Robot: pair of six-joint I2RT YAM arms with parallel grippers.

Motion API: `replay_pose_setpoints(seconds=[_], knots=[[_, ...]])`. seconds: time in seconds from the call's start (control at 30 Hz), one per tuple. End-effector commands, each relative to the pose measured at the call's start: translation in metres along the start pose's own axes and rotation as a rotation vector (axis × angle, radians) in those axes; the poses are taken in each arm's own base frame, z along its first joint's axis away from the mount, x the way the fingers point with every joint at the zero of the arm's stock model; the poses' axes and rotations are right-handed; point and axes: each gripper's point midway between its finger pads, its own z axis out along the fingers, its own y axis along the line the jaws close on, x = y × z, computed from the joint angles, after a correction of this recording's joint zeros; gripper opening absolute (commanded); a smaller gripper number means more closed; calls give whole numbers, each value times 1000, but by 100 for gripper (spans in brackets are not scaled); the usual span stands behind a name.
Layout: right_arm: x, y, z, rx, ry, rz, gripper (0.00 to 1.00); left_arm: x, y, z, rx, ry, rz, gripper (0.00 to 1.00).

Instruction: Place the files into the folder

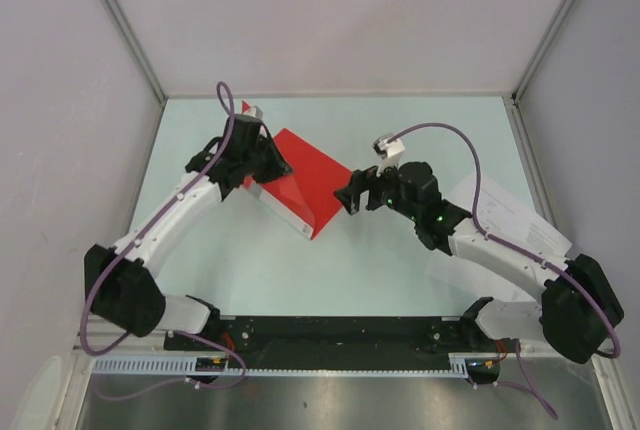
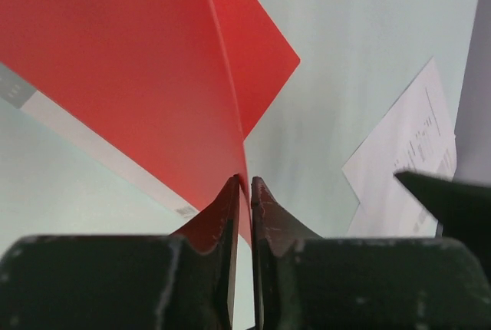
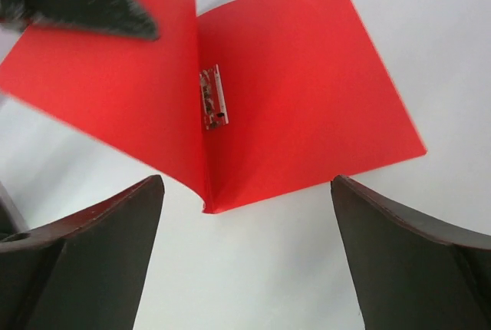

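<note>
Left tool [image 2: 245,183], arm outstretched, pinches the folder [image 1: 315,185] by its cover; right tool [image 3: 245,183] hangs wide open nearby.

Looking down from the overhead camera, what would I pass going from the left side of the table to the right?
left gripper, pinching the raised cover → red folder, standing half open → right gripper, jaws wide apart → white paper sheets, lying flat, partly under the right arm
</note>
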Motion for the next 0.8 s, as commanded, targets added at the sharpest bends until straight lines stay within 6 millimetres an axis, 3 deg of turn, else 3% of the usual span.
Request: replay_pose_setpoints(seconds=[0.0,0.07,0.1,0.13,0.2,0.23,0.3,0.43,0.5,0.57,0.67,0.77], knots=[[35,-2,8,-101,145,268,98,8,-2,-28,130,-69,172,13],[37,-2,20,-164,165,341,97,11,-8,-37,207,-108,189,13],[28,-1,28,-181,154,386,96,12,-9,-49,246,-154,195,13],[45,-6,40,-169,201,416,96,11,-11,-56,269,-177,202,11],[37,-6,55,-179,193,440,95,10,-13,-77,324,-256,222,9],[52,-9,65,-164,239,474,94,12,-13,-83,341,-281,225,9],[48,-5,79,-189,256,489,93,15,-3,-91,339,-325,244,9],[61,-24,91,-114,282,537,91,22,11,-82,293,-261,267,1],[70,-32,94,-86,298,558,85,28,3,-82,351,-198,302,0],[83,-38,96,-52,321,564,79,24,16,-75,286,-167,295,0],[97,-36,98,-43,354,565,71,9,58,-73,70,-177,258,1],[111,-36,99,2,379,556,69,1,109,-70,-103,-159,141,23]])
